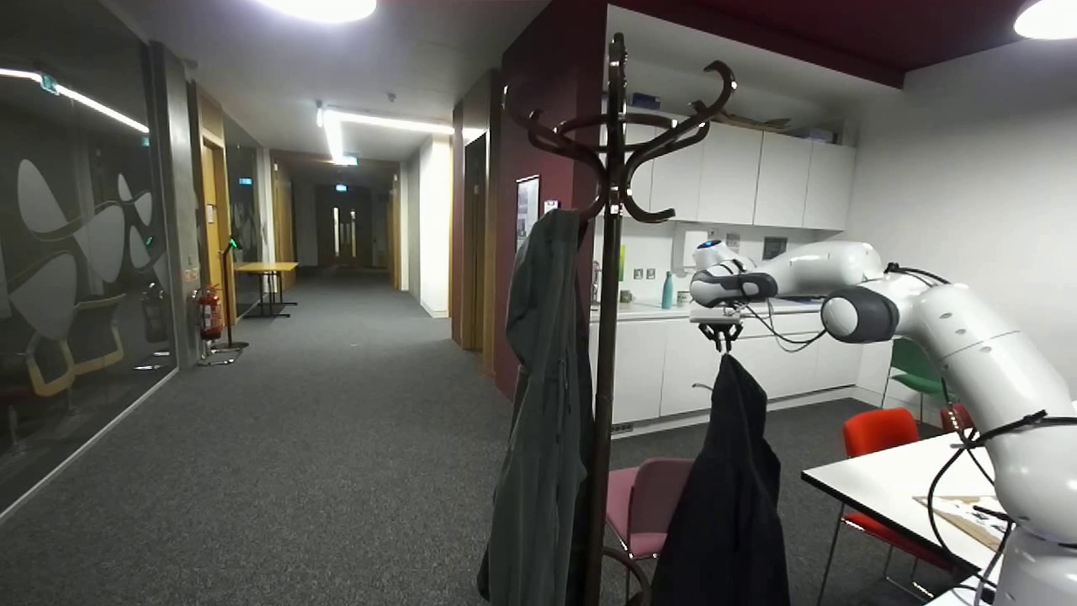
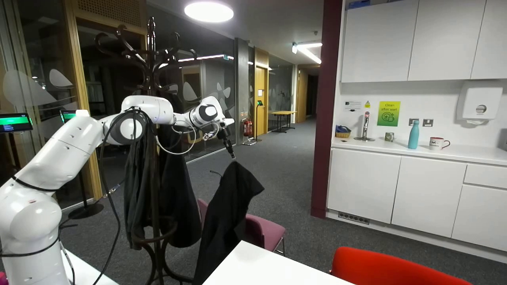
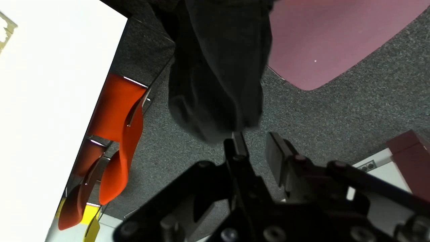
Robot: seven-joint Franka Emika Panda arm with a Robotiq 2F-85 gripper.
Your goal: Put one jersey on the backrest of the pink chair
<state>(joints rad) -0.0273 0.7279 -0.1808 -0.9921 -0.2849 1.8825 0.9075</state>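
The jersey (image 1: 732, 471), long, limp and black, hangs upright just under my gripper in both exterior views (image 2: 227, 209). In the wrist view the jersey (image 3: 225, 67) lies beyond my fingertips, its near end blurred. My gripper (image 3: 253, 143) is open, with carpet showing between the fingers and no fabric there. In the exterior views the gripper (image 1: 722, 343) is right above the jersey's top (image 2: 233, 156). The pink chair (image 1: 660, 505) stands behind the jersey, which covers part of its backrest (image 2: 254, 231). Its seat (image 3: 322, 40) shows right of the jersey. Whether the jersey rests on the backrest I cannot tell.
A dark coat stand (image 1: 607, 337) with a greyer long coat (image 1: 543, 404) and another dark garment (image 2: 174, 198) stands beside the pink chair. A white table (image 2: 273, 269) has its corner near the jersey. A red chair (image 2: 384, 265) stands at that table.
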